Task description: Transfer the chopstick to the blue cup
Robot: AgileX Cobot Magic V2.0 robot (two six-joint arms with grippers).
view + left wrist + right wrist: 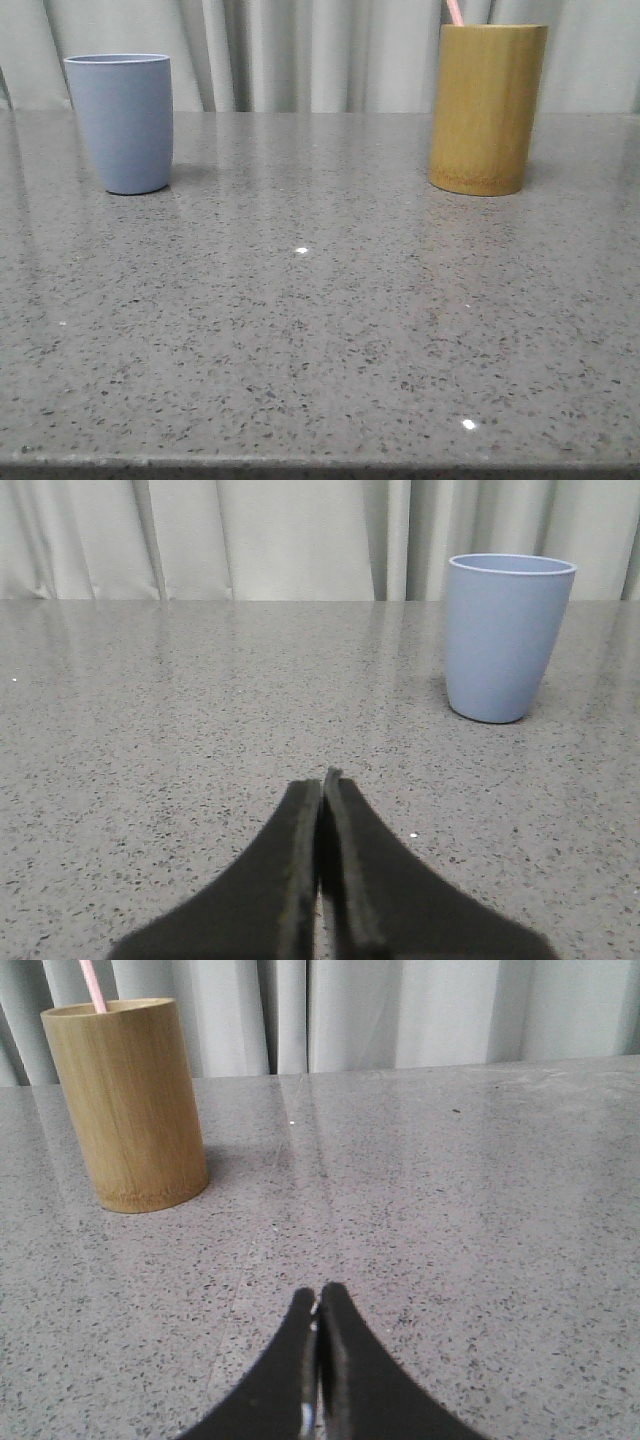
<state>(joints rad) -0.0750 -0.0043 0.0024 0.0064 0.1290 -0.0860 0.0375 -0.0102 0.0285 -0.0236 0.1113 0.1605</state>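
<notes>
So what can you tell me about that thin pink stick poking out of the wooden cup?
Only the top of the chopstick shows: a thin, straight, pale pink stick that leans slightly as it rises above the rim of the bamboo cup and runs out of view. Its material is hard to judge. The rest is hidden inside that upright yellow-brown cylinder, which stands on the speckled grey table near the curtain. Nothing else touches the chopstick.

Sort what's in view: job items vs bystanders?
Job: chopstick, standing in the bamboo cup; blue cup; right gripper, shut, empty.
Bystanders: left gripper, shut, empty; table; curtain.
</notes>
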